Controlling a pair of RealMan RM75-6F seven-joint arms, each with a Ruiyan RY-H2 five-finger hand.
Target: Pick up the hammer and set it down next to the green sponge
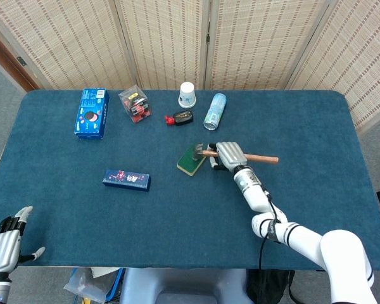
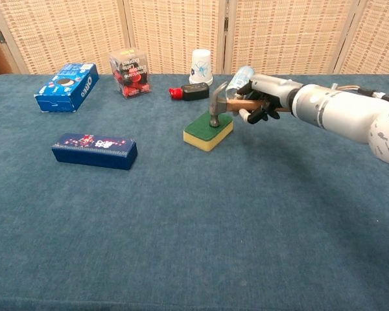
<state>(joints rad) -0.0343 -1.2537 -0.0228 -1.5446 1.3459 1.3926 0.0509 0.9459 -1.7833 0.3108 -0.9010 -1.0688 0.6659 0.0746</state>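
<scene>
My right hand [image 1: 228, 154] [image 2: 260, 101] grips the wooden handle of the hammer [image 1: 259, 158] [image 2: 218, 103]. The steel head hangs over the right end of the green sponge [image 1: 189, 162] [image 2: 206, 130], close above or touching its top; I cannot tell which. The handle sticks out to the right behind the hand. The sponge is green on top with a yellow base and lies flat in the middle of the blue table. My left hand [image 1: 3, 239] shows only in the head view, at the bottom left over the table's front left corner, fingers spread and holding nothing.
Along the far side stand a blue cookie box [image 1: 91, 113], a clear box of red items [image 1: 133, 104], a small red and black object [image 1: 179, 118], a white paper cup [image 1: 187, 95] and a lying can [image 1: 215, 111]. A dark blue box [image 1: 126, 180] lies left of the sponge.
</scene>
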